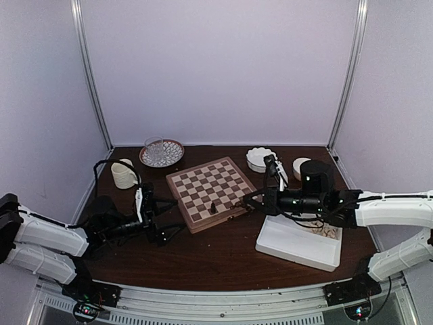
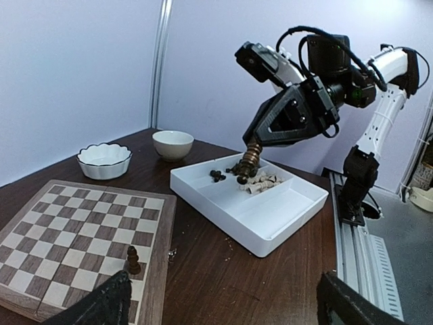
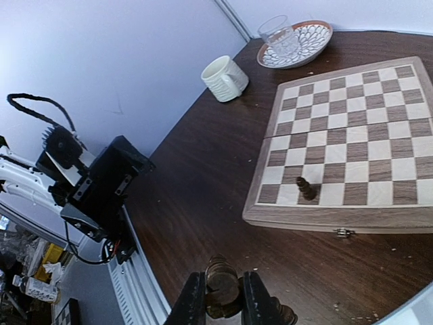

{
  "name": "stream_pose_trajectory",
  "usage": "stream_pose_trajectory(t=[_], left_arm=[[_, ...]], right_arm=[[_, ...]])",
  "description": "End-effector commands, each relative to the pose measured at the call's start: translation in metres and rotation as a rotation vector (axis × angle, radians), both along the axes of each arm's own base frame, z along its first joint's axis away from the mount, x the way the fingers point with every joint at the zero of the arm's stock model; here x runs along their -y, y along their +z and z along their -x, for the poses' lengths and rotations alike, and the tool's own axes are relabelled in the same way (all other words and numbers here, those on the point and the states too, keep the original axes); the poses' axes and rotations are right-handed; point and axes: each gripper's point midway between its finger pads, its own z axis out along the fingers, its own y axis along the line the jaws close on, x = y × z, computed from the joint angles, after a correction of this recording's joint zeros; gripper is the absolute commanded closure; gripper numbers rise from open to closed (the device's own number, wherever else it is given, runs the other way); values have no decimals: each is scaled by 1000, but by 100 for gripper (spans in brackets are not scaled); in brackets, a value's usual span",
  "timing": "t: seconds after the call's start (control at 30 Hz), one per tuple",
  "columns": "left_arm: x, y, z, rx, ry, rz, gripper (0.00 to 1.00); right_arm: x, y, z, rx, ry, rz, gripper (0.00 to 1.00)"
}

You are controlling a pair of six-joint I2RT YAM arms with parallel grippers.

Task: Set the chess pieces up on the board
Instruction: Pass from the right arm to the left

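Right gripper [image 3: 223, 303]: this is the closest thing to my right wrist camera. Its two fingers are squeezed tight on one dark chess piece [image 3: 222, 283]. It hangs in the air between the white tray [image 1: 298, 249] and the board [image 1: 203, 179].
Held piece: in the left wrist view it pokes out below the fingers. It looks a bit tilted. I cannot tell what kind of piece it is.
Left gripper [image 2: 224, 281]: its fingers are spread wide and hold nothing. It hangs high, by the near left side of the board.
Board: it is almost bare. Only one lone piece [image 1: 213, 208], a dark one, stands on it, close to the near edge.
Tray: more dark pieces [image 2: 218, 176] and pale pieces [image 2: 264, 181] lie in a heap at its far right end. I think the job has only just begun.
Worry one: the held piece is small and round. If my grip is weak, it can slip out and roll across the table [image 1: 203, 264].
Worry two: if the piece is tilted when I set it down, it can fall over as the fingers let go.
Worry three: the lone piece is not far from my right gripper. A low pass can knock it flat.
Worry four: the squares are small. A little miss puts the piece on a line or on the wrong square.
Worry five: both grippers are near the board. If they reach in together, they can bump.
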Motion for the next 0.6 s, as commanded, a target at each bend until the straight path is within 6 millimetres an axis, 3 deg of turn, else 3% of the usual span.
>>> stream_pose_trajectory(t=[0.0,0.13,0.43,0.57], left_arm=[[1,30,9,188,-14,88,6],[7,31,22,256,-64,78,9],[15,32,41,332,-173,63,36],[17,33,47,341,-212,71,39]], right_arm=[[-32,43,20,49,94,-135,100],[-48,52,30,68,126,-139,100],[-81,61,49,84,202,-179,99],[-92,63,54,92,224,-187,100]])
